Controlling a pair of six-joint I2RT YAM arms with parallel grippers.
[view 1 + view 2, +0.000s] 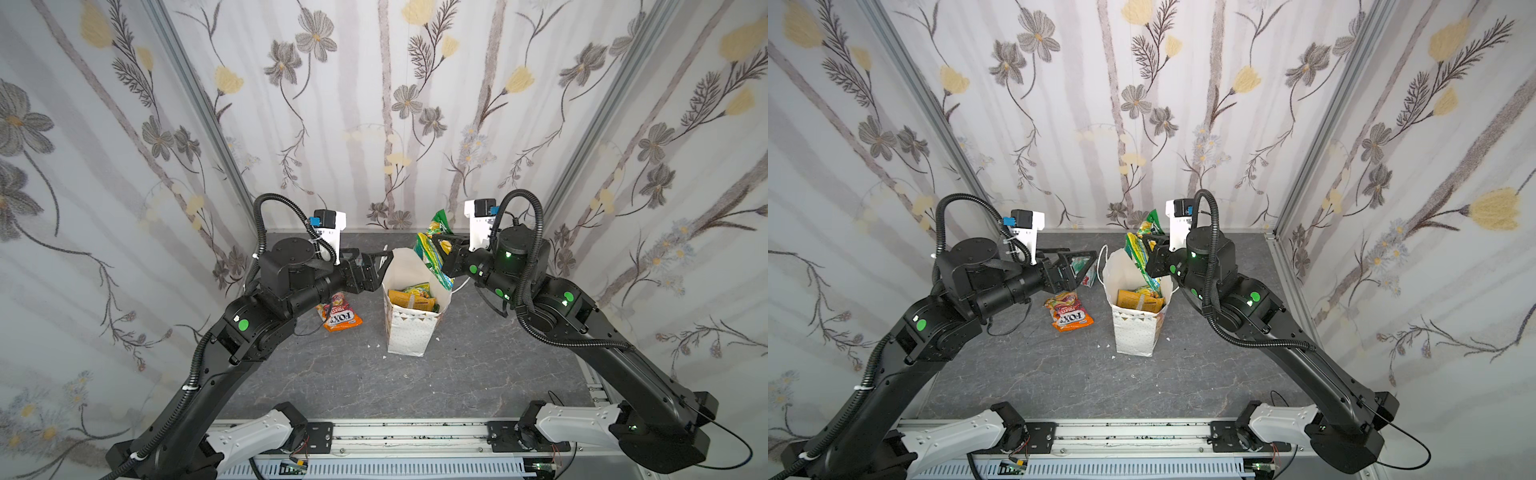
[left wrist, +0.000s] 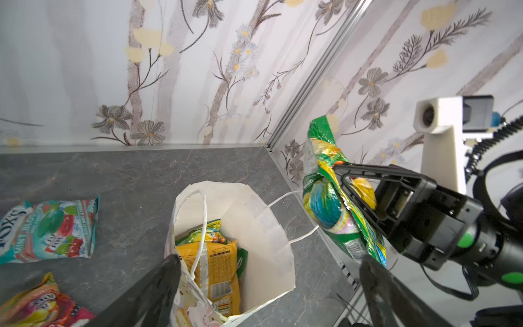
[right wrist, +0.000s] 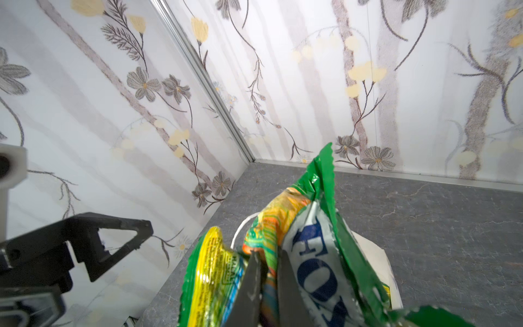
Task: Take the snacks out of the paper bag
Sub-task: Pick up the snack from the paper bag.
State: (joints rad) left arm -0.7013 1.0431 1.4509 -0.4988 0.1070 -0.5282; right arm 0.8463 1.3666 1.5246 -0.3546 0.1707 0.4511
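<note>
White paper bag upright mid-table, more snacks inside; red-orange packet flat at its nine o'clock. Left gripper spread wide, empty, at ten. Right gripper clamped on green-yellow packet above the far rim, one o'clock. Lift well clear, then carry out toward three before releasing.

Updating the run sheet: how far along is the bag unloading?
Done: the red-orange packet and teal-pink packet lie on the table beside the paper bag. In hand: the right gripper is shut on a green-yellow packet, held up at the rim; the left gripper is open and empty. Left: a yellow-orange pouch and another green packet show inside the bag.
</note>
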